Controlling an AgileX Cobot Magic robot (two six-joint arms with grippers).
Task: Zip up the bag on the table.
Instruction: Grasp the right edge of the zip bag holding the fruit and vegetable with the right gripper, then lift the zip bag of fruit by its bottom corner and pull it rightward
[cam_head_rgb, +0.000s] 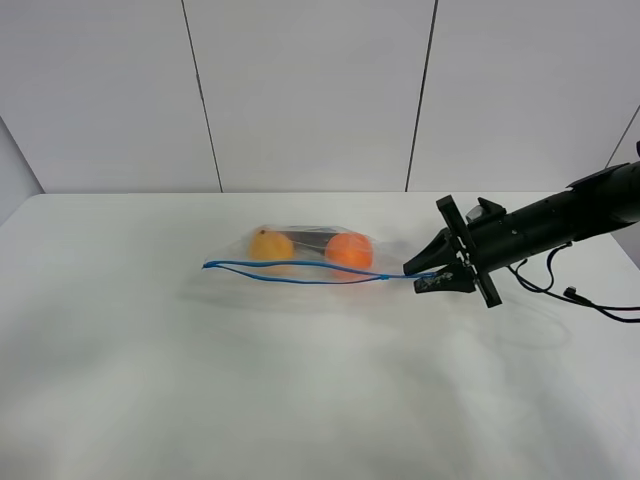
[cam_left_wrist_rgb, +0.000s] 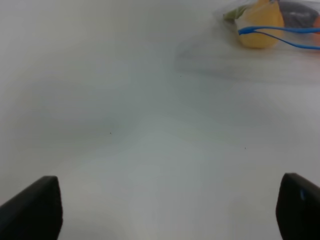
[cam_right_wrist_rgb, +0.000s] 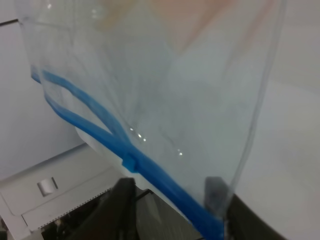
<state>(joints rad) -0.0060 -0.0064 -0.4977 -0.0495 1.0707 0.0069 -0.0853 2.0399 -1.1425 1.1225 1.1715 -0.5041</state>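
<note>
The clear bag (cam_head_rgb: 310, 255) lies on the white table (cam_head_rgb: 300, 400) with a yellow fruit (cam_head_rgb: 270, 243) and an orange fruit (cam_head_rgb: 350, 250) inside. Its blue seal strip (cam_head_rgb: 300, 275) runs along the near edge, its two halves gaping apart in the middle. My right gripper (cam_head_rgb: 438, 277) is closing on the strip's right end. In the right wrist view the strip (cam_right_wrist_rgb: 150, 170) passes between the fingers (cam_right_wrist_rgb: 122, 200), and its halves join just ahead of them. My left gripper (cam_left_wrist_rgb: 165, 215) is open and empty over bare table, with the bag's left end (cam_left_wrist_rgb: 260, 25) far ahead of it.
The right arm (cam_head_rgb: 560, 215) reaches in from the right edge, with a black cable (cam_head_rgb: 580, 295) trailing on the table beneath it. A white panelled wall (cam_head_rgb: 310, 90) stands behind the table. The left arm does not show in the high view.
</note>
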